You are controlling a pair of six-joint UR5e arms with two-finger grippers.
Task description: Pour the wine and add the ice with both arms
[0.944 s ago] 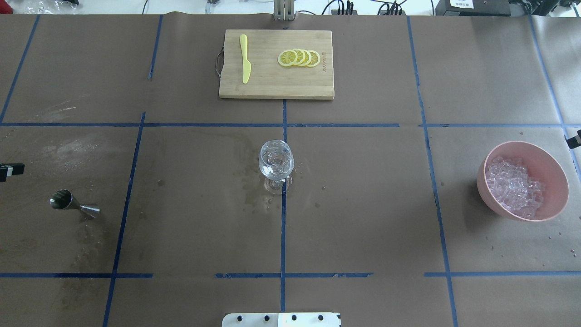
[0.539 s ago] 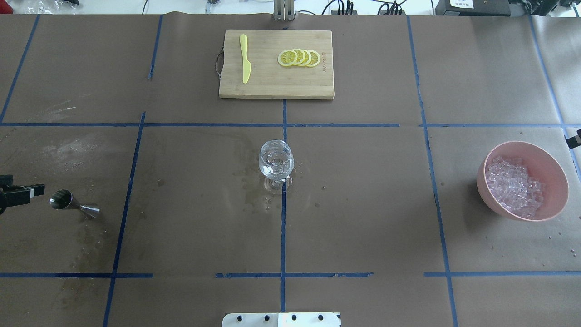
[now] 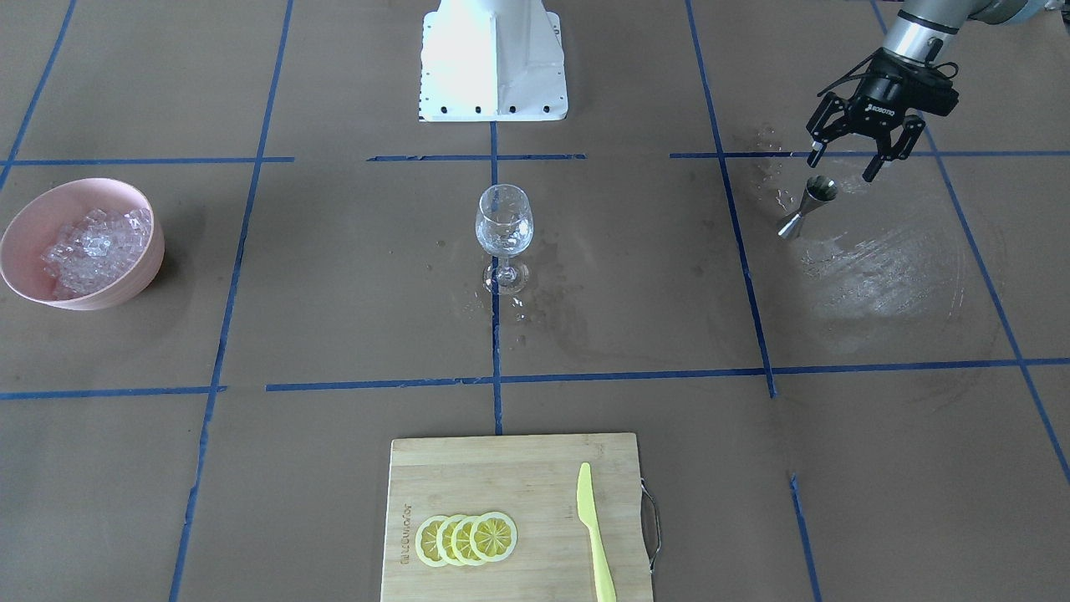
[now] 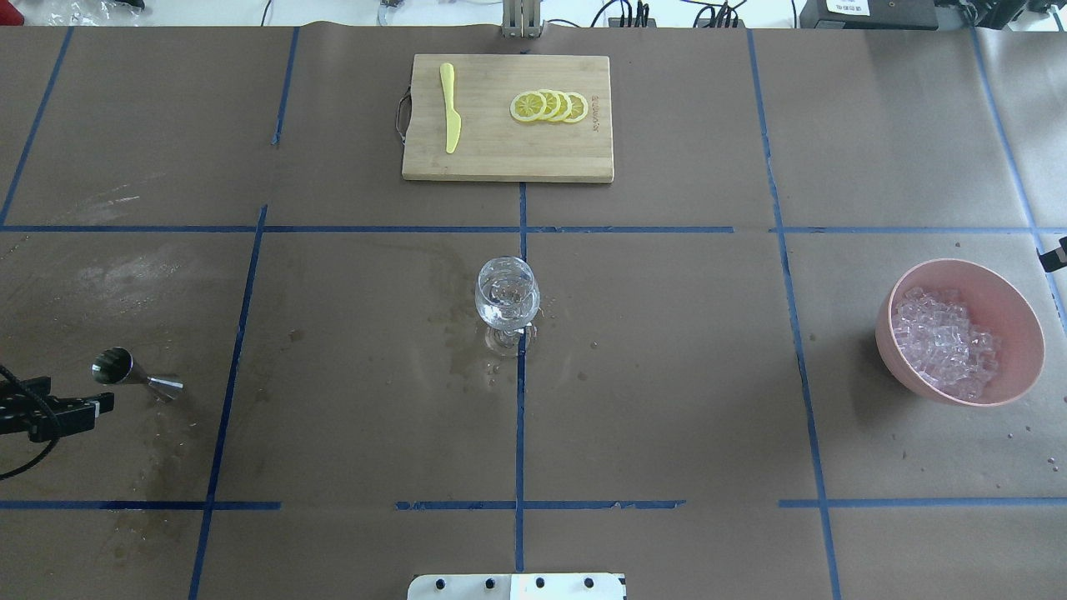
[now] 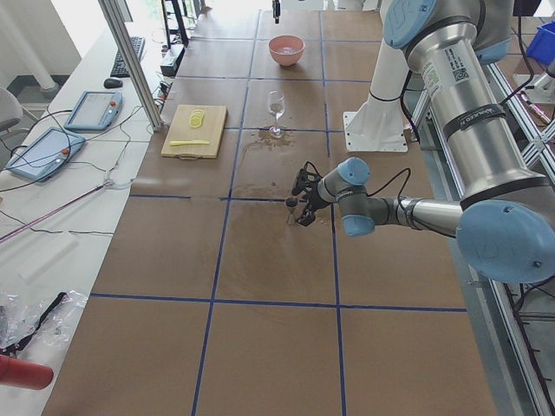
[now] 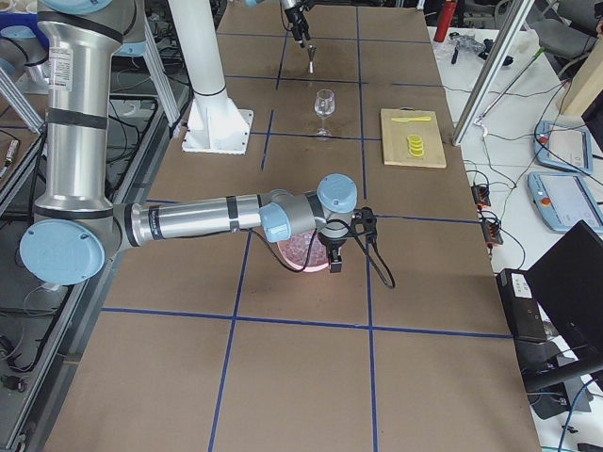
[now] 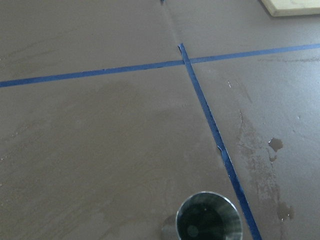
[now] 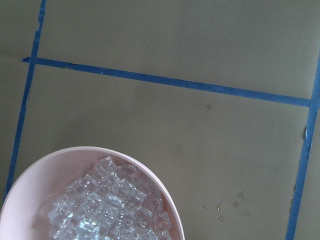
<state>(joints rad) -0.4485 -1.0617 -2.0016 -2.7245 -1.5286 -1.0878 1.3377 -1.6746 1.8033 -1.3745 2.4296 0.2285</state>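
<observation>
A clear stemmed glass (image 4: 507, 296) stands at the table's centre, and a little clear wine seems to sit low in its bowl (image 3: 504, 232). The ice (image 4: 946, 342) is heaped in a pink bowl (image 4: 967, 268) on the right. A steel jigger (image 3: 807, 205) stands on the left, and its cup (image 7: 207, 220) fills the bottom of the left wrist view. My left gripper (image 3: 841, 165) hangs open just beside the jigger with nothing between its fingers. My right gripper (image 6: 336, 254) hovers at the bowl's outer side. Only a tip of it (image 4: 1057, 254) shows overhead, so I cannot tell its state.
At the far middle lies a wooden cutting board (image 4: 507, 162) with a yellow knife (image 4: 450, 108) and lemon slices (image 4: 550, 107). Wet patches and drops lie around the glass foot (image 3: 518, 318) and near the jigger (image 3: 878, 267). The white robot base (image 3: 493, 58) stands at the near edge.
My left gripper has come further into the overhead view and moved toward the robot's side, up beside the jigger. The glass, bowl and right gripper have stayed put.
</observation>
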